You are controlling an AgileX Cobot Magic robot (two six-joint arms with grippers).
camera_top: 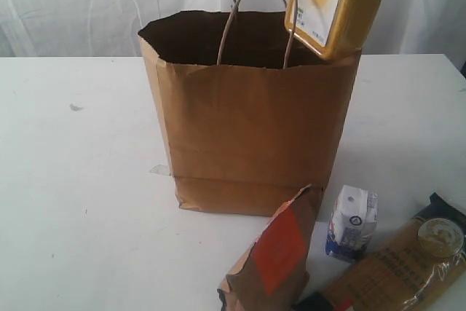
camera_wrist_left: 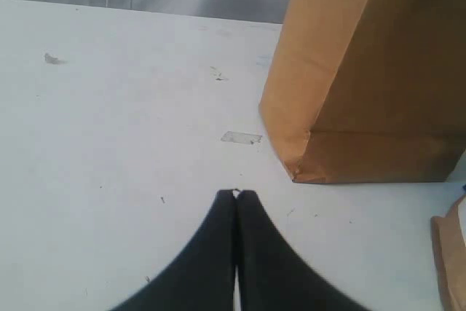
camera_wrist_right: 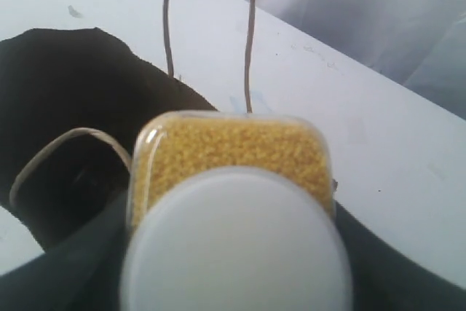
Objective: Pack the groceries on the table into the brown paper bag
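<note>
Overhead, the yellow white-capped bottle (camera_top: 336,5) is clamped by the right gripper (camera_wrist_right: 233,271) above the brown paper bag (camera_top: 247,136); the left gripper (camera_wrist_left: 237,198) is closed.

A: Left gripper (camera_wrist_left: 236,196), wrist view: form and colour?
B: Two matte black fingers (camera_wrist_left: 207,260), smooth and unmarked. Each is broad at the base and curves to a narrow point, with a small pale fleck at the tips.
A: Right gripper (camera_wrist_right: 233,209)?
B: Dark, plain fingers (camera_wrist_right: 69,271); only blurred edges show.
</note>
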